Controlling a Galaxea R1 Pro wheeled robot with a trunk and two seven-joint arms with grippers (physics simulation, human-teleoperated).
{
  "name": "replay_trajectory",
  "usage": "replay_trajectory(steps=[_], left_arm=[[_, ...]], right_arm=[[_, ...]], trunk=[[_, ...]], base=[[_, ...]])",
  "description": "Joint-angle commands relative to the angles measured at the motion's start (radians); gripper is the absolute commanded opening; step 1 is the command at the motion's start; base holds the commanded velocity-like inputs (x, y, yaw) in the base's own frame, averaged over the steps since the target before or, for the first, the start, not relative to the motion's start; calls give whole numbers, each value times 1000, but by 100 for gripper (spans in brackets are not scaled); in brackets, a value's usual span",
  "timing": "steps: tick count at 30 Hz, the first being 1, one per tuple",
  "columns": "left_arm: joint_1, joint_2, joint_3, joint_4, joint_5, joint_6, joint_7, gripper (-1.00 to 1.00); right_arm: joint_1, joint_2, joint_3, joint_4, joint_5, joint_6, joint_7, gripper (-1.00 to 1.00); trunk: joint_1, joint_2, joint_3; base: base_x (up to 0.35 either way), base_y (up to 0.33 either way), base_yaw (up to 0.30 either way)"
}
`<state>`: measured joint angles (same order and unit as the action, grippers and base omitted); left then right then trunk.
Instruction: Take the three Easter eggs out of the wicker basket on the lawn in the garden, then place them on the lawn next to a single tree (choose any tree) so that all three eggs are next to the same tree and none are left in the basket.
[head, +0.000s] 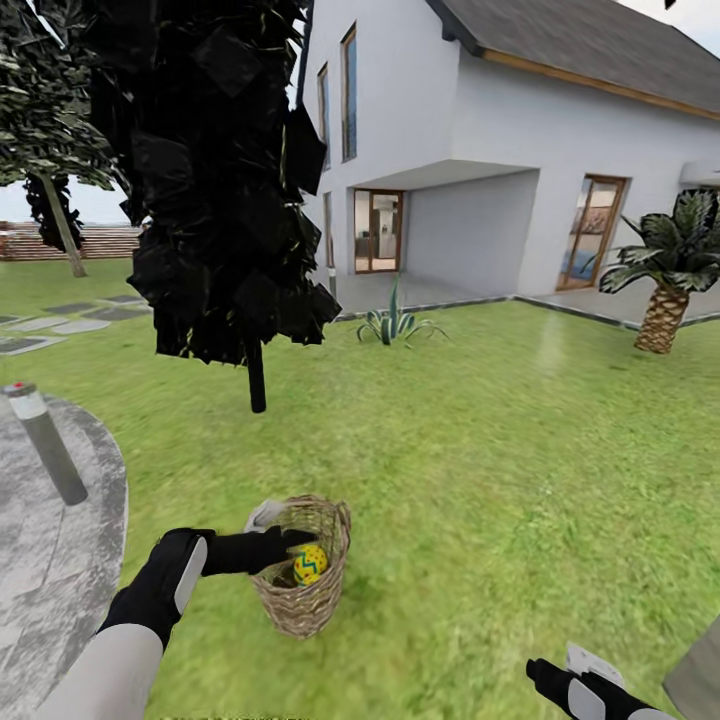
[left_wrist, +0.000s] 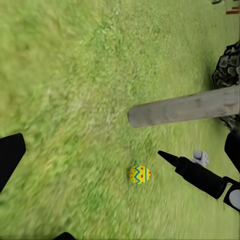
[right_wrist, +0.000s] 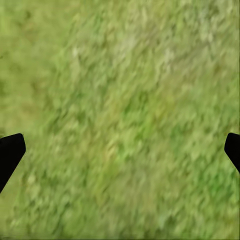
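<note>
An egg (head: 309, 563), probably light, hard and slippery and best gripped around its middle, is seen inside the basket (head: 303, 600) on the grass (head: 500, 450), with the left gripper (head: 285, 545) wide open away from the basket and the right gripper's (right_wrist: 120, 150) fingers also held wide.

Yellow egg (head: 309, 564), seemingly blue-zigzagged; tan basket (head: 303, 600).

egg (left_wrist: 140, 174) on lawn (left_wrist: 65, 90) | near grey trunk (left_wrist: 185, 107) base | black arm (left_wrist: 200, 176) beside
</note>
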<state>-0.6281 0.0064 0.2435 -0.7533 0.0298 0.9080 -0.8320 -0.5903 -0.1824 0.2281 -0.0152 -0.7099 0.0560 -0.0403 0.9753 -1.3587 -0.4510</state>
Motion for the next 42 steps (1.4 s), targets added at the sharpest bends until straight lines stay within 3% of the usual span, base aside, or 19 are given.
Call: replay_trajectory(steps=[1, 42], left_arm=[[-1, 0, 2, 0, 2, 8, -1, 100], [-2, 0, 2, 0, -3, 8, 3, 100]], right_arm=[[0, 0, 8, -2, -6, 5, -4, 100], [-1, 4, 9, 0, -6, 4, -4, 100]], trunk=[[-4, 7, 2], [-161, 294, 131]], base=[[0, 0, 288], [0, 0, 288]])
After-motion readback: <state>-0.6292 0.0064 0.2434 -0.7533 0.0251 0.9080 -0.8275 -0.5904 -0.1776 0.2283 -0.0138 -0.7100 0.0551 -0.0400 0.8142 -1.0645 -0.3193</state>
